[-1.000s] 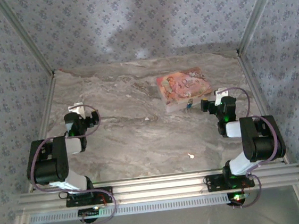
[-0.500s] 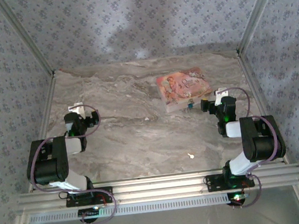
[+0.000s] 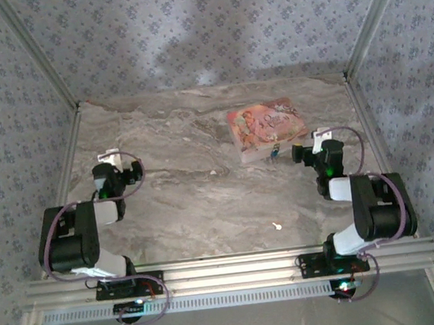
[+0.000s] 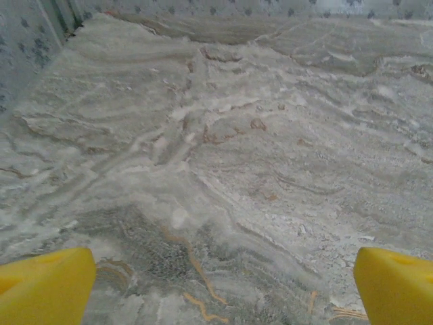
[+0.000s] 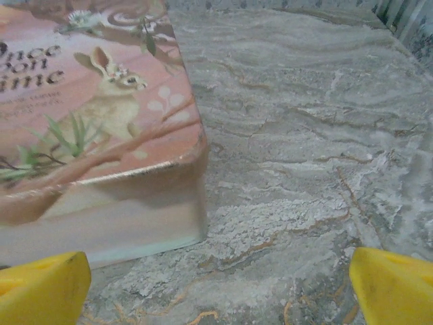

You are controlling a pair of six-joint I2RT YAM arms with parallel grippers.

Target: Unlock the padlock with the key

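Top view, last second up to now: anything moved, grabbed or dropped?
Barely anything. The right arm sagged slightly at the elbow toward the near edge; nothing was grasped or released. The right gripper and left gripper stay with jaws open, the padlock still sits at the pink box's near edge, and the key still lies alone on the table.

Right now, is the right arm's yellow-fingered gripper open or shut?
Open: on the right gripper, yellow fingertips sit wide apart, gripping nothing.

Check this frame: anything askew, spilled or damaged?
Nothing spilled or broken. The pink box lies turned askew on the table, the padlock at its near edge; the key lies alone nearer the front.
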